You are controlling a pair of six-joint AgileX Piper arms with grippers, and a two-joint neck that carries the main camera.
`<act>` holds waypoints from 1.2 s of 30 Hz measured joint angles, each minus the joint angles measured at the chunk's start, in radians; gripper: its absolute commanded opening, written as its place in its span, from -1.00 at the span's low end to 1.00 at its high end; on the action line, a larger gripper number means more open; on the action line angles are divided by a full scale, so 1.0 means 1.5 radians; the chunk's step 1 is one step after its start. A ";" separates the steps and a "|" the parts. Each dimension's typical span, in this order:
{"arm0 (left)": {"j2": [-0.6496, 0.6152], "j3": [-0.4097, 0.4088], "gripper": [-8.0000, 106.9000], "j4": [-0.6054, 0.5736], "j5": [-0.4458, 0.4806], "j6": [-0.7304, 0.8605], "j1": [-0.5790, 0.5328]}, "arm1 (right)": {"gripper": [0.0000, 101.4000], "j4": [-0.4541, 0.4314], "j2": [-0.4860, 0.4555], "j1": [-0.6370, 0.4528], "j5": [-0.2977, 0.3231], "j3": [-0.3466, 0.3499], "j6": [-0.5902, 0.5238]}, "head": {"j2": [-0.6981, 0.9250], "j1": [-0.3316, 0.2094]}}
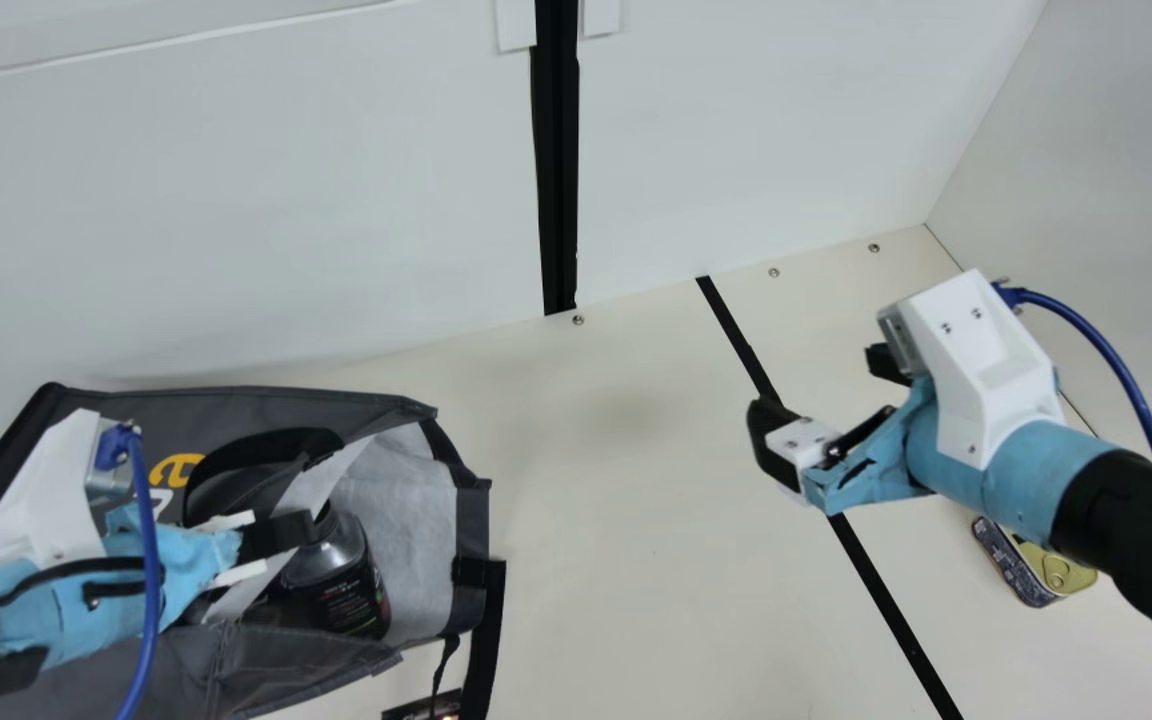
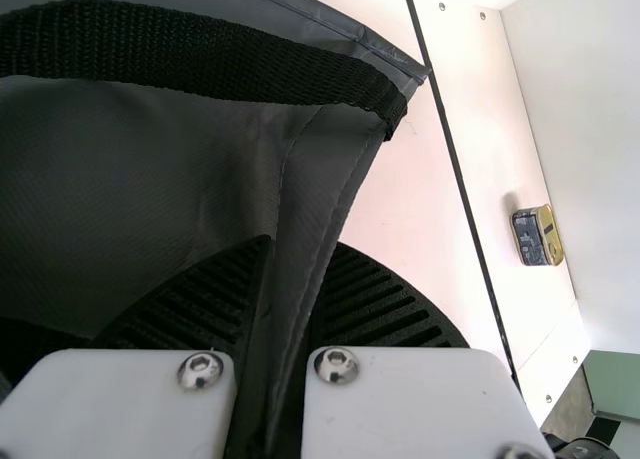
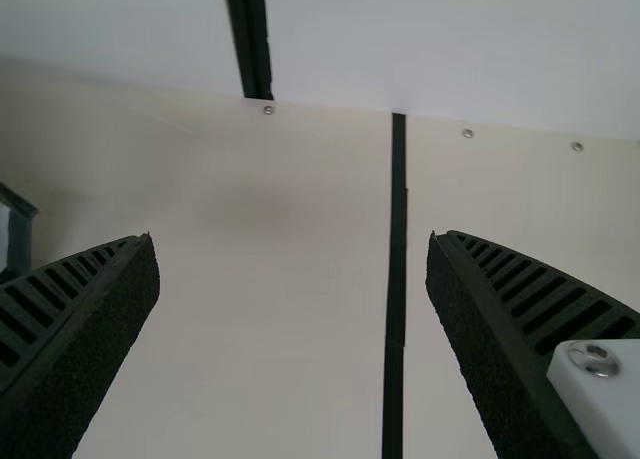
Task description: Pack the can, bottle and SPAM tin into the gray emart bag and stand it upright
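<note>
Frankly, my left pincer clamps the bag, my right one gapes, and tugging could spill the bottle.

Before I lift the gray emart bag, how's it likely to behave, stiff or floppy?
Probably floppy: the gray emart bag shows soft creases and its strap curves loosely. It may sag, since the left gripper pinches only an edge. The bottle by its open mouth could shift and make it lopsided.
</note>
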 measured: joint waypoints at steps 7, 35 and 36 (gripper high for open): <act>0.000 0.000 -1.00 0.000 0.000 0.000 0.000 | 0.87 -0.080 -0.029 -0.025 0.004 -0.003 0.086 | -0.001 0.000; 0.000 0.000 -1.00 0.000 0.000 0.000 0.000 | 0.87 -0.446 -0.076 0.025 0.176 -0.101 0.449 | 0.000 0.000; 0.000 0.000 -1.00 0.000 0.000 0.000 0.000 | 0.87 -0.457 -0.076 0.028 0.184 -0.104 0.456 | -0.001 0.000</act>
